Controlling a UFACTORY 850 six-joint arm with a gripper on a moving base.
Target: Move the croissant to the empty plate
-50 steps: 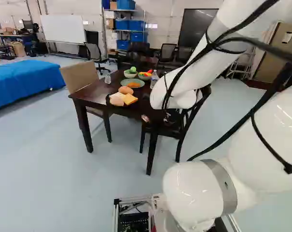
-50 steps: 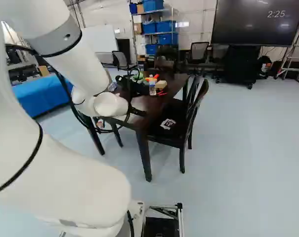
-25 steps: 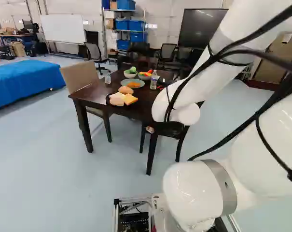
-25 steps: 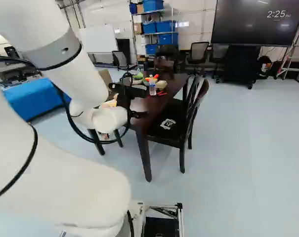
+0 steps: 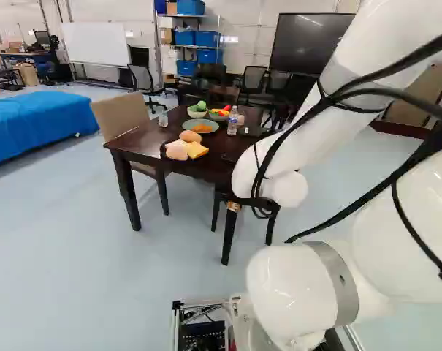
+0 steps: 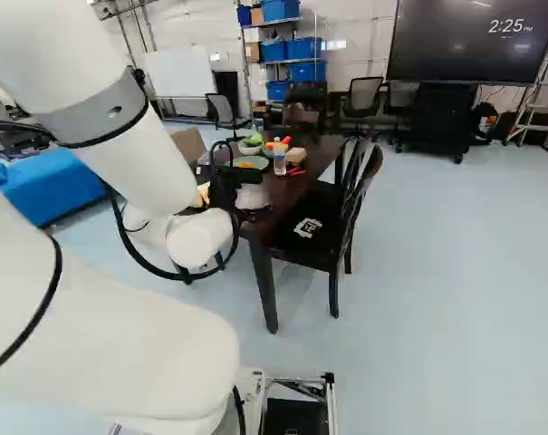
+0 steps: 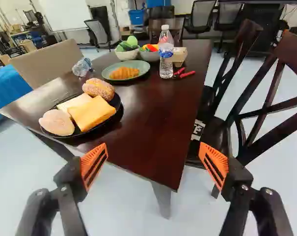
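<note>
Beyond the wide-open gripper (image 6: 240, 175), a laden black plate (image 7: 119, 106) lies near left; farther, a bottle (image 7: 166, 64) (upright) stands right of the croissant (image 7: 123, 73).

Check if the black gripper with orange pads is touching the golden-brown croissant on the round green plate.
Apart. The wrist view shows the gripper open and a stretch of dark brown tabletop between it and the croissant, which lies well ahead.

An upright water bottle (image 7: 166, 61) stands on the worktop (image 7: 148, 118) near a red-handled tool (image 7: 187, 74) and small box (image 7: 179, 54), dark chairs (image 7: 217, 133) alongside.
</note>
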